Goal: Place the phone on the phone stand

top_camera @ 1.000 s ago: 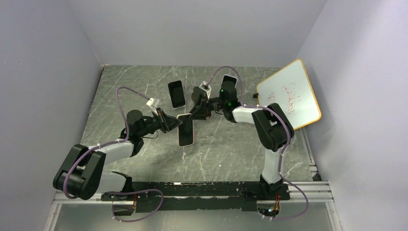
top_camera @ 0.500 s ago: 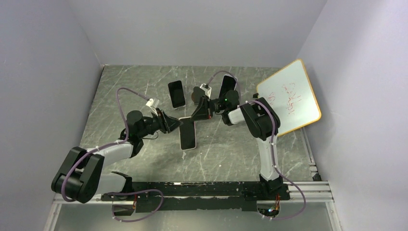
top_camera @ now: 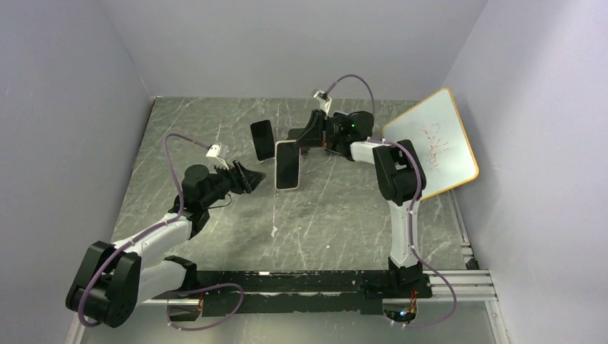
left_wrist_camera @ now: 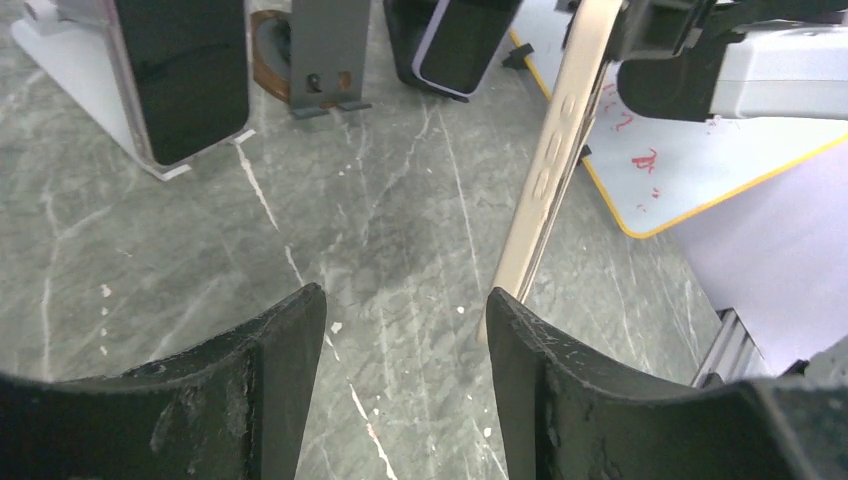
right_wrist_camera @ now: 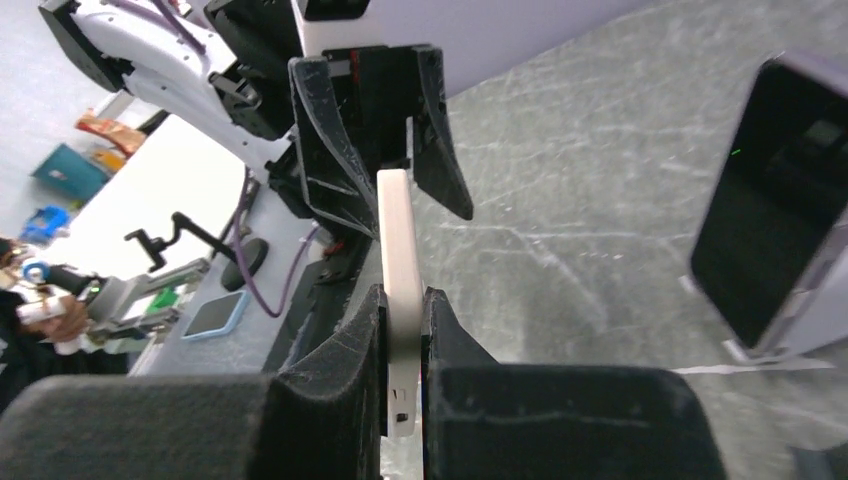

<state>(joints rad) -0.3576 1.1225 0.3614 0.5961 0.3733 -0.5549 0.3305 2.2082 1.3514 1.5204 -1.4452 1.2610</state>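
Observation:
A cream-edged phone (top_camera: 288, 164) with a dark screen hangs tilted above the table, gripped at its top end by my right gripper (top_camera: 306, 140). In the right wrist view its thin edge (right_wrist_camera: 401, 240) is pinched between both pads. My left gripper (top_camera: 256, 177) stands open just left of the phone, apart from it, with only table between its fingers (left_wrist_camera: 405, 300). An empty grey phone stand (left_wrist_camera: 322, 52) stands at the back between two occupied ones.
A dark phone leans on a white stand (left_wrist_camera: 180, 75) at back left, also seen from above (top_camera: 263, 140). Another phone (left_wrist_camera: 458, 45) rests on a stand right of the empty one. A whiteboard (top_camera: 432, 140) leans at the right wall.
The left gripper opened, let go of the phone and drew back left. The right gripper shut on the phone's top end and carried it toward the back of the table.

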